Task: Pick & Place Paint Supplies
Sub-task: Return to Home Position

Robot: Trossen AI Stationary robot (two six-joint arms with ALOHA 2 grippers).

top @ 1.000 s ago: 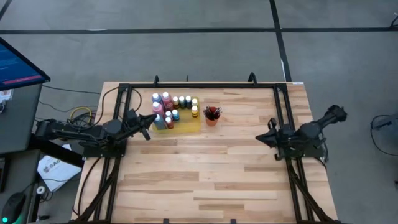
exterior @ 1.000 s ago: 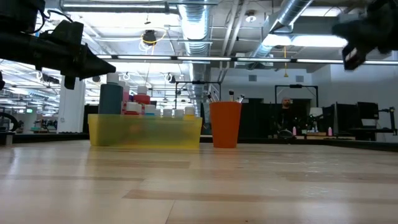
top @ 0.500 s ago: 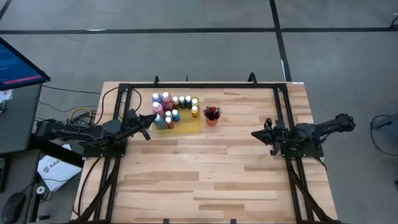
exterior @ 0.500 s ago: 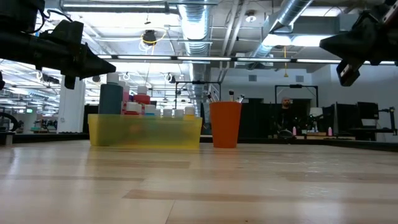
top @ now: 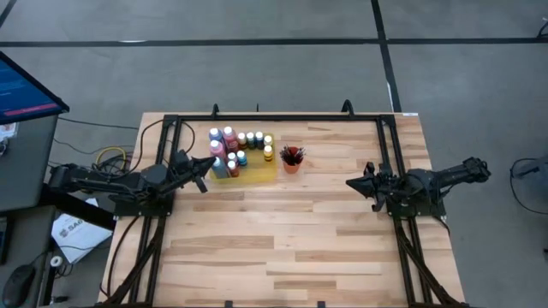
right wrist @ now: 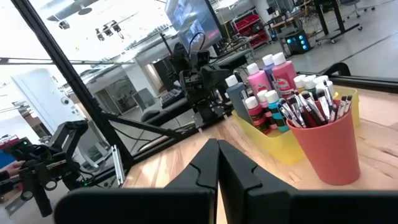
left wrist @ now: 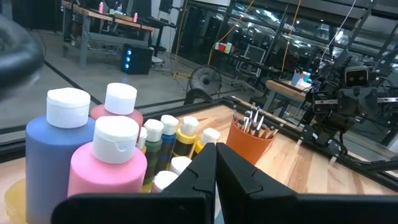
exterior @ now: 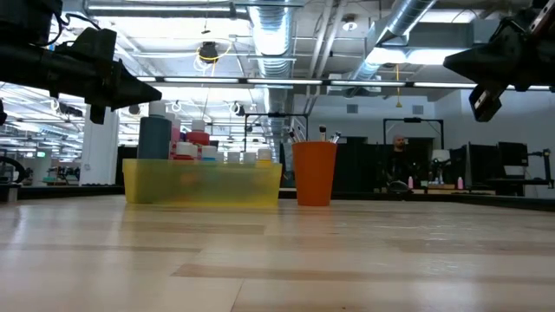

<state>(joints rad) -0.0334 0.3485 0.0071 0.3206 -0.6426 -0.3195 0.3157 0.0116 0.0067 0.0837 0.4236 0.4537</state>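
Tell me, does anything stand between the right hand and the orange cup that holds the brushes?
Nothing visible does. In the high view only bare wooden table lies between the right hand and the orange cup of dark brushes. The yellow tray of paint bottles stands beyond the cup, not in between.

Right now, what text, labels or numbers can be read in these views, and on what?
Nothing reads clearly.
Monitor screen: red bar, text too small.
White sheet at the high view's lower left: dark print, too blurred.
Paint bottles: no label text shows.
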